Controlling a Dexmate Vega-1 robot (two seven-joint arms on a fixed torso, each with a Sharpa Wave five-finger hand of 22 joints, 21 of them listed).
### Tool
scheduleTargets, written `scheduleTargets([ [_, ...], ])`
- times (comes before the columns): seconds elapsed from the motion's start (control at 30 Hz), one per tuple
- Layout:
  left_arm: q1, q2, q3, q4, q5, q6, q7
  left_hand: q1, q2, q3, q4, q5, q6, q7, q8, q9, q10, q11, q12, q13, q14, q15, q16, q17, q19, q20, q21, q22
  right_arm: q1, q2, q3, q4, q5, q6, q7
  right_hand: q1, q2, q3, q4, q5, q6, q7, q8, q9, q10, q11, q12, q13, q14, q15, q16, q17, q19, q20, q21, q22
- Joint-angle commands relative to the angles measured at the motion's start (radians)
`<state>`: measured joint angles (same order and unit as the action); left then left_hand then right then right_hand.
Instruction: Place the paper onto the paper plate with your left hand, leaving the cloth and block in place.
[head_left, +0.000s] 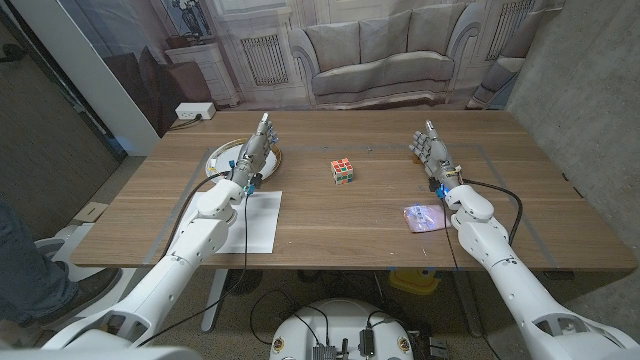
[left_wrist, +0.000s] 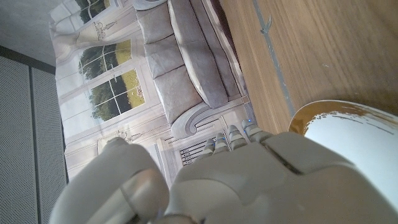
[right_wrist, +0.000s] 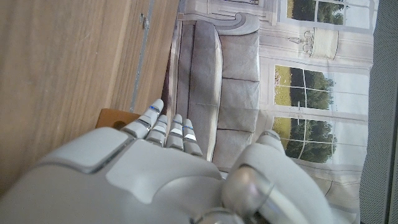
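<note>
A white sheet of paper (head_left: 252, 222) lies near the table's front left, partly under my left forearm. Beyond it sits the paper plate (head_left: 217, 158) with a gold-edged rim (left_wrist: 348, 127). My left hand (head_left: 254, 148) hovers over the plate's right side with its fingers stretched out and nothing in them; its back (left_wrist: 236, 180) shows in the left wrist view. A multicoloured cube block (head_left: 343, 171) stands at the table's middle. A small shiny purple cloth (head_left: 424, 216) lies beside my right wrist. My right hand (head_left: 430, 150) (right_wrist: 161, 174) stands beyond the cloth, fingers extended, holding nothing.
The wooden table (head_left: 360, 235) stretches wide between the block and both arms. A printed sofa backdrop (head_left: 380, 50) hangs behind the far edge. A person's leg and shoe (head_left: 40, 275) show at the picture's left edge, off the table.
</note>
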<state>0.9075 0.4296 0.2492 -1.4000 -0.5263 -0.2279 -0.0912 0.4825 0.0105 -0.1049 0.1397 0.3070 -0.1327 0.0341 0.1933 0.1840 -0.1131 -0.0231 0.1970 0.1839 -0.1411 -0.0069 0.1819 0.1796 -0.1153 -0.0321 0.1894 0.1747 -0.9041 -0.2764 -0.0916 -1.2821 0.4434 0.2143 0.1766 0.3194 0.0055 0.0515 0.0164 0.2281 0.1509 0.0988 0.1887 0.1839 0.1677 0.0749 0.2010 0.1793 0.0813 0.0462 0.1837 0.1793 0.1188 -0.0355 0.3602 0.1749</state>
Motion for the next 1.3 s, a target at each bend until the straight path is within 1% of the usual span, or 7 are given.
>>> scheduleTargets([
  [0.03,0.051,0.024,-0.014,-0.067,0.023,0.004,0.027,0.007,0.005,0.001,-0.006,0.007,0.010,-0.002,0.008,0.002,0.009,0.002,0.009,0.004,0.007,0.001,0.011,0.004,0.006,-0.030,0.009,0.004,-0.005,0.016,0.024,-0.004,-0.018,-0.011,0.005,0.001,0.005,0.005,0.002,0.002,0.009,-0.003,0.006,0.003,0.012,0.000,0.006,0.003,0.007,-0.001,0.004,0.003,0.008,-0.028,-0.005,0.001],
  [0.33,0.064,0.034,-0.012,-0.084,0.022,-0.023,0.038,0.014,0.010,0.002,-0.010,0.011,0.020,-0.001,0.010,0.002,0.019,0.007,0.013,0.004,0.016,0.002,0.013,0.004,0.010,-0.028,0.010,0.004,-0.012,0.023,0.034,-0.008,-0.015,0.000,0.005,0.001,0.006,0.004,0.002,0.001,0.010,-0.003,0.006,0.003,0.012,0.001,0.006,0.003,0.008,0.000,0.004,0.003,0.010,-0.027,-0.008,0.002],
  [0.5,0.093,0.038,-0.006,-0.111,0.022,-0.054,0.052,0.018,0.012,0.001,-0.012,0.012,0.028,0.001,0.013,0.002,0.026,0.006,0.014,0.004,0.022,0.003,0.014,0.003,0.013,-0.028,0.011,0.004,-0.023,0.016,0.040,-0.022,-0.006,-0.001,0.021,0.000,0.007,0.004,0.003,0.001,0.010,-0.003,0.006,0.003,0.012,0.001,0.006,0.003,0.010,0.001,0.005,0.004,0.010,-0.027,-0.010,0.002],
  [0.7,0.135,0.069,0.007,-0.172,0.043,-0.067,0.099,0.021,0.013,0.001,-0.014,0.013,0.029,0.001,0.012,0.003,0.029,0.005,0.015,0.004,0.027,0.003,0.015,0.003,0.016,-0.028,0.012,0.004,-0.045,0.006,0.049,-0.046,0.017,0.014,0.061,0.000,0.008,0.003,0.003,0.000,0.009,-0.004,0.006,0.003,0.012,0.001,0.006,0.003,0.010,0.000,0.005,0.004,0.012,-0.026,-0.012,0.002],
  [0.93,0.191,0.117,0.008,-0.235,0.021,-0.065,0.127,0.025,0.015,0.000,-0.017,0.016,0.041,0.002,0.015,0.003,0.037,0.003,0.017,0.004,0.035,0.001,0.016,0.003,0.021,-0.028,0.014,0.004,-0.082,-0.007,0.045,-0.130,0.011,-0.014,0.039,-0.002,0.008,0.001,0.003,-0.001,0.011,-0.003,0.006,0.003,0.013,0.002,0.007,0.003,0.010,0.001,0.005,0.004,0.014,-0.027,-0.014,0.002],
  [1.03,0.207,0.143,0.009,-0.250,0.024,-0.072,0.136,0.027,0.016,-0.001,-0.017,0.017,0.046,0.000,0.016,0.003,0.042,0.004,0.018,0.004,0.040,0.002,0.017,0.003,0.023,-0.027,0.014,0.004,-0.089,-0.006,0.044,-0.141,0.002,0.002,0.028,-0.002,0.008,0.001,0.004,-0.001,0.011,-0.003,0.006,0.003,0.014,0.002,0.007,0.003,0.011,-0.001,0.005,0.004,0.015,-0.026,-0.015,0.002],
  [1.3,0.229,0.181,0.013,-0.260,0.002,-0.103,0.142,0.030,0.017,-0.002,-0.019,0.018,0.052,0.000,0.017,0.003,0.046,0.002,0.019,0.004,0.043,0.001,0.017,0.003,0.026,-0.026,0.015,0.004,-0.116,0.000,0.041,-0.175,-0.005,0.024,0.000,-0.003,0.007,-0.001,0.004,-0.002,0.012,-0.004,0.006,0.003,0.016,0.001,0.008,0.003,0.011,-0.002,0.005,0.004,0.016,-0.027,-0.018,0.002],
])
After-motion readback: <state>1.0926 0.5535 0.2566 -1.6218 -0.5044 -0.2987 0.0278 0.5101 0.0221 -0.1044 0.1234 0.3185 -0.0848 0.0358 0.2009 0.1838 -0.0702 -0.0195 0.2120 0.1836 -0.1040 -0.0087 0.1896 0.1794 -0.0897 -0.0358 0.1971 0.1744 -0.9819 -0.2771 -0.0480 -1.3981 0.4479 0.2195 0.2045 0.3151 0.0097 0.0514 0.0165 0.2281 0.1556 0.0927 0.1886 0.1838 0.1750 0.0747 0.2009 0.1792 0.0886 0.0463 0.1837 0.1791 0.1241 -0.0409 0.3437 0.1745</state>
